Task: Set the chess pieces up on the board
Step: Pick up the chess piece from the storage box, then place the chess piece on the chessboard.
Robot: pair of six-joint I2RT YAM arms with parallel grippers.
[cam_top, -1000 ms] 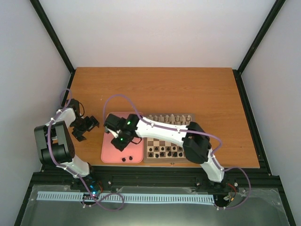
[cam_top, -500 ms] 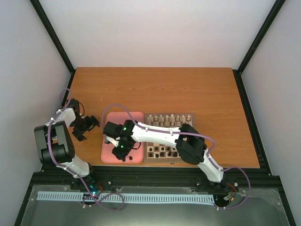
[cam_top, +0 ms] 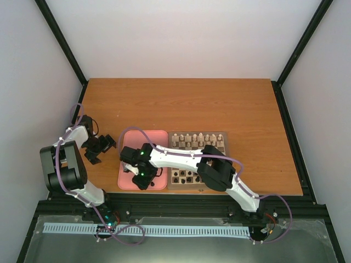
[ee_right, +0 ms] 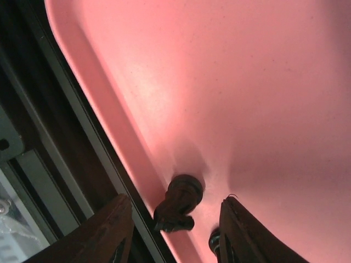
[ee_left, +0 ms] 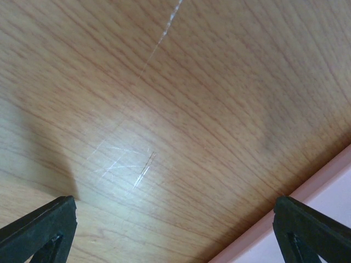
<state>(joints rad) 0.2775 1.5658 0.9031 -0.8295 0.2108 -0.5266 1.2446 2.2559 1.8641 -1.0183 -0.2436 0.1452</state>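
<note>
Hovering partly open and holding nothing, the right gripper (ee_right: pixel 175 199) straddled a dark chess piece (ee_right: pixel 179 201) at lower centre, hard against the pink tray (ee_right: pixel 219 82)'s rim, where a closing finger might catch the lip and flick it away.

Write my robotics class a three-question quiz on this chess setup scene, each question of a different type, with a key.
1. Fill in: the far-row pieces on the board are ___ coloured.
2. True or false: the left gripper is shut on a piece.
3. The dark piece between the open fingers of the right gripper lies on: A the board; B the pink tray; C the bare table.
Key: 1 cream; 2 false; 3 B.
</note>
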